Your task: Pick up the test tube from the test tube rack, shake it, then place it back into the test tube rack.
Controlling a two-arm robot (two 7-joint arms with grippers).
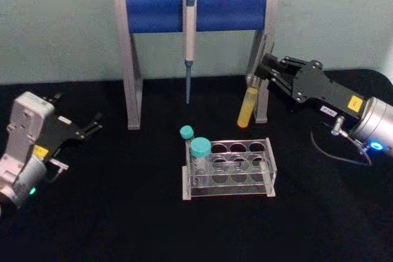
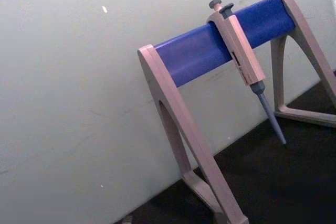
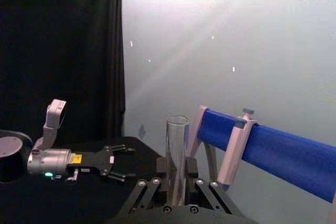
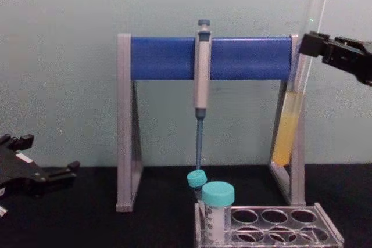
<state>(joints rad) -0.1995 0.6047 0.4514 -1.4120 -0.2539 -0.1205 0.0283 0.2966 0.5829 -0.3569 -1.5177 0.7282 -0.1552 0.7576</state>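
The right hand (image 1: 258, 73) is gripping the tilted test tube (image 1: 247, 107) in mid-air behind the rack (image 1: 271, 151). The left hand (image 1: 78, 110) is hanging open over the worktop (image 1: 123, 213).

A stand (image 1: 153, 11) fills the upper middle of the head view: a blue bar across two grey legs, which rest on the black table (image 1: 123, 213). A grey pipette (image 1: 190, 35) hangs from the middle of the bar, its blue tip pointing down and ending above the table. Below it, at centre frame, two teal-capped vials stand upright, the front vial (image 1: 200, 147) nearer the lower edge and the back vial (image 1: 186, 132) just behind it to the left. A pale wall (image 1: 61, 23) spans the top. In the right wrist view a black curtain (image 3: 63, 51) covers the left side.
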